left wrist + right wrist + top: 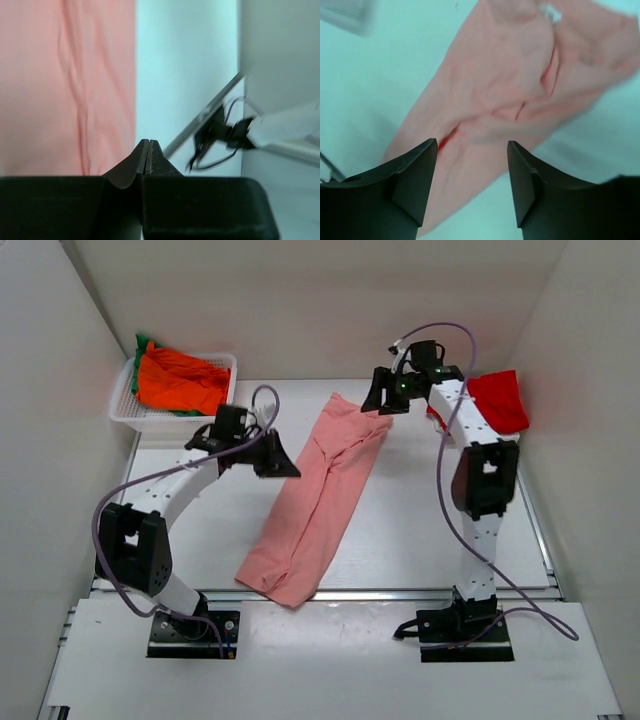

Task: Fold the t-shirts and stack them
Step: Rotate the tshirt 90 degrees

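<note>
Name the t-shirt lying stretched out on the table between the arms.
The salmon-pink t-shirt, a long folded strip mid-table. The orange shirt is bunched in the basket; the red shirt lies folded at the far right.

A long shirt (318, 502) lies diagonally across the tabletop's (420, 530) middle. A basket (125, 410) holding a heap of shirts (180, 382) sits in the far left corner; another shirt (498, 400) lies by the right edge, far end.

green shirt (141, 344) mostly hidden, basket (346, 15) blurred
</note>
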